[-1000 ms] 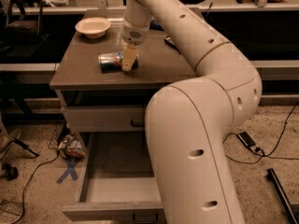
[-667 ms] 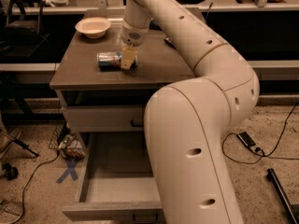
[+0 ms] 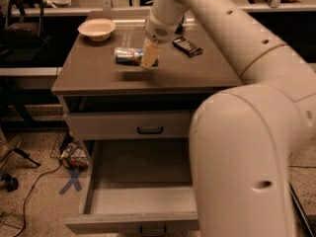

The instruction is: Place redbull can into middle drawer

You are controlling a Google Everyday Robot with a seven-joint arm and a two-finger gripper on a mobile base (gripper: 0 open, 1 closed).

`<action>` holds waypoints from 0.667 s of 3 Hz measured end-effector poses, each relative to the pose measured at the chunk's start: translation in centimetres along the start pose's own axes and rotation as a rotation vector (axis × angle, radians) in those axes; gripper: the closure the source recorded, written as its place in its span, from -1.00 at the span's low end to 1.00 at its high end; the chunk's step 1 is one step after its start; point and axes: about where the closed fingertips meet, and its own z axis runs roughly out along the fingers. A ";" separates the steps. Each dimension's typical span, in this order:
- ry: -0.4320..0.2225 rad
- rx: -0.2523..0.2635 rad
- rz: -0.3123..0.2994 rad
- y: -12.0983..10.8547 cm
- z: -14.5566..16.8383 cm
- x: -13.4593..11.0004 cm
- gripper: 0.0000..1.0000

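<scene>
One slim blue-and-silver metal redbull can (image 3: 127, 56), sideways, clenched in gripper (image 3: 149, 58) midway between front and back edges of desk (image 3: 98, 78). Boxy pale-grey middle drawer (image 3: 143, 189) open below.

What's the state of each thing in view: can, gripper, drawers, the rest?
redbull can: on its side, held just above the tabletop.
gripper: over the tabletop, shut on the can's right end.
middle drawer: pulled open.
top drawer: closed.
bowl: upright, back left of the tabletop.
snack bar: lying flat, right of the gripper.
</scene>
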 end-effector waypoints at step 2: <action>-0.049 0.053 0.153 4.5 -5.1 6.3 1.00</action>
